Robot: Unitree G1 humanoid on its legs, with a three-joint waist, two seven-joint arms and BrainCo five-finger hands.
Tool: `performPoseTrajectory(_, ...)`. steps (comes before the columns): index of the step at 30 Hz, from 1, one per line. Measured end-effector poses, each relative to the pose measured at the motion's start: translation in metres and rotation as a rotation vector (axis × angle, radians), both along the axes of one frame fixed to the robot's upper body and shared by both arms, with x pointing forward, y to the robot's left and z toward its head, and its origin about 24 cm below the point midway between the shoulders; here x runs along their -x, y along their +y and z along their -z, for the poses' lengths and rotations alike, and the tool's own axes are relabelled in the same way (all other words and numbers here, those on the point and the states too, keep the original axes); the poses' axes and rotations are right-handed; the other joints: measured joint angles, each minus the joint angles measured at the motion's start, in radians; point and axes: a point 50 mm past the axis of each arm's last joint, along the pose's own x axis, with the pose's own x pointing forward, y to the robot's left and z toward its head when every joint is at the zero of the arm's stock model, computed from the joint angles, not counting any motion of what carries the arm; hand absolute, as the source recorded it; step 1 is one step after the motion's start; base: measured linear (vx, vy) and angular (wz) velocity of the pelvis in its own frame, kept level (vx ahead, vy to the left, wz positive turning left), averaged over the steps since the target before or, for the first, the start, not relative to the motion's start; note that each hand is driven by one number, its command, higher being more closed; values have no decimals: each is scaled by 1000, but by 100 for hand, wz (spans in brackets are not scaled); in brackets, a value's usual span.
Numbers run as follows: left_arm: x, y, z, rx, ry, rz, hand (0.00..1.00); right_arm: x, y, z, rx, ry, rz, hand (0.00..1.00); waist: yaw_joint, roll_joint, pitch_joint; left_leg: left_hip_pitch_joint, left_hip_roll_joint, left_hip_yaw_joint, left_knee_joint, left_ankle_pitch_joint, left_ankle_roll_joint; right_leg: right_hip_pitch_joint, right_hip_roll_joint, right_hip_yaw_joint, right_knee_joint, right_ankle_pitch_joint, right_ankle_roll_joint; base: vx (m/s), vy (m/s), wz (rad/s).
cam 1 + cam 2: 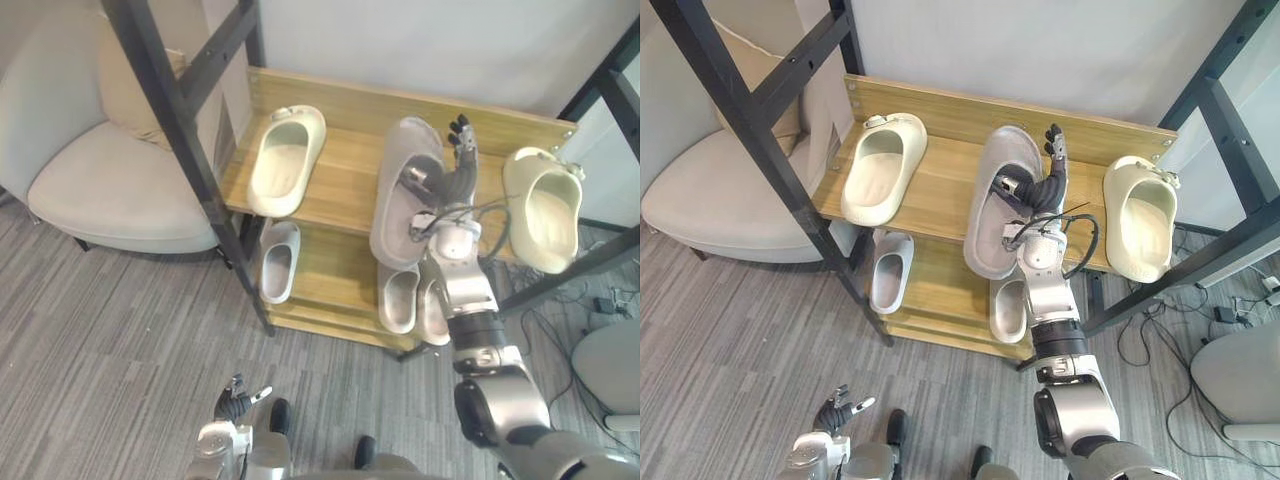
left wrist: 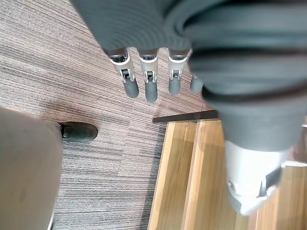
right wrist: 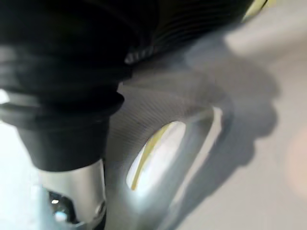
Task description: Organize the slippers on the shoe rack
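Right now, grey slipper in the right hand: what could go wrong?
1. The grey slipper hangs past the front edge of the top shelf; if the right hand lets go here, it may tip off.
2. The cream slipper at the shelf's right end lies beside that hand; a sideways sweep could knock it off.

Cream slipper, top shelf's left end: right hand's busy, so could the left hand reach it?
Probably yes: the left hand hangs open, the cream slipper lies uncovered, though a black frame bar crosses beside it.

Grey striped carpet (image 1: 100, 330); beige armchair (image 1: 110, 190) left; white wall (image 1: 420, 45); possibly stool (image 1: 610, 365) right.
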Motion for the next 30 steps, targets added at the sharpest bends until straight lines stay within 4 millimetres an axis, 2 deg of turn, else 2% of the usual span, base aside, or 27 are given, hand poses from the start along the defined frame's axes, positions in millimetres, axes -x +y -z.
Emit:
performPoseTrajectory(1,0,0,0,0,0,0,0,-2,1,-1,7,8,-7,100,0,0,0,0,0,0,0,0,0,0,0,0,0,0,0,0,0,0)
performPoseTrajectory(9,0,1,0,13,-6,-17,0,-23,5,-10,77,80,-36,100,8,-10,2,-1,0,0,0,1,1,-2,0,0,0,0,0,0,0,0)
performPoseTrajectory(13,-1,3,-1,21,-12,-37,0,-25,5,-17,95,63,-48,100,13,-23,8,-3,0,1,0,1,1,-2,0,0,-3,0,0,0,0,0)
performPoseTrajectory(20,-2,4,-1,22,-14,-40,0,-28,7,-27,61,46,-82,100,14,-25,9,-3,1,1,0,0,1,0,1,-2,-5,0,0,0,0,0)
performPoseTrajectory(26,-2,4,-1,21,-15,-41,0,-27,7,-28,15,34,-96,100,12,-27,9,-2,1,1,0,1,1,1,1,-1,-5,0,-1,0,0,0)
performPoseTrajectory(29,-2,4,-1,21,-14,-42,0,-12,7,-23,-14,-18,-116,100,10,-27,9,0,1,0,0,0,0,3,1,-3,-5,1,0,0,0,0)
performPoseTrajectory(30,-1,4,-1,20,-10,-41,0,-4,10,-16,-41,-36,-133,100,4,-27,9,0,1,0,0,0,0,3,1,-3,-5,1,0,0,0,0)
